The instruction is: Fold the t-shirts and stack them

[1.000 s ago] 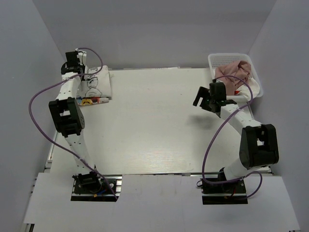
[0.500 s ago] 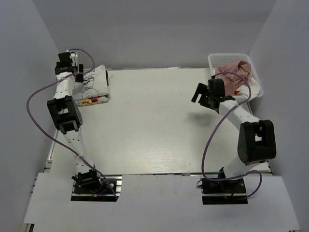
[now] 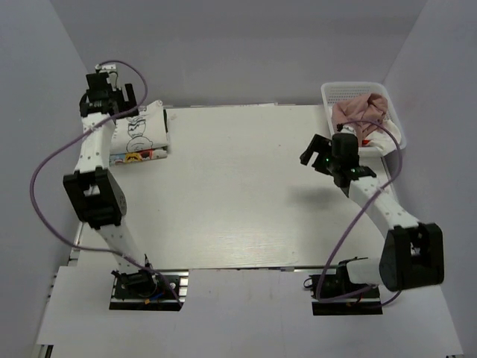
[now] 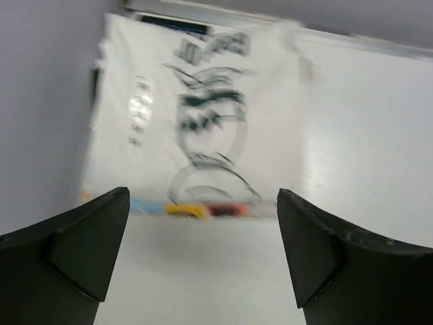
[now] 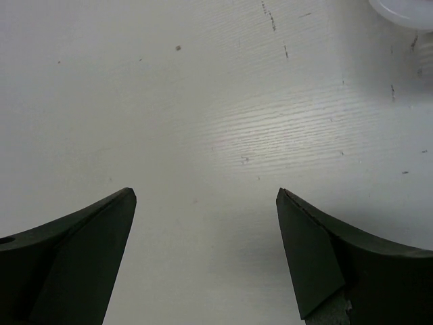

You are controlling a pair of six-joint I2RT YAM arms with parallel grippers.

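Hovering wide open, the left claw is over the folded cartoon t-shirt, upper left; that one looks done. Next the right claw, open too, should grab the pink t-shirt in the basket

A: What lies on the flat white wood-grain table?
B: 2 things: a white plastic lattice basket, and, well left of that basket, a folded white cloth t-shirt with black lettering and cartoon figures.

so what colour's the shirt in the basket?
Dusty pink shirt, bunched in the white lattice basket; shows best in the top external view.
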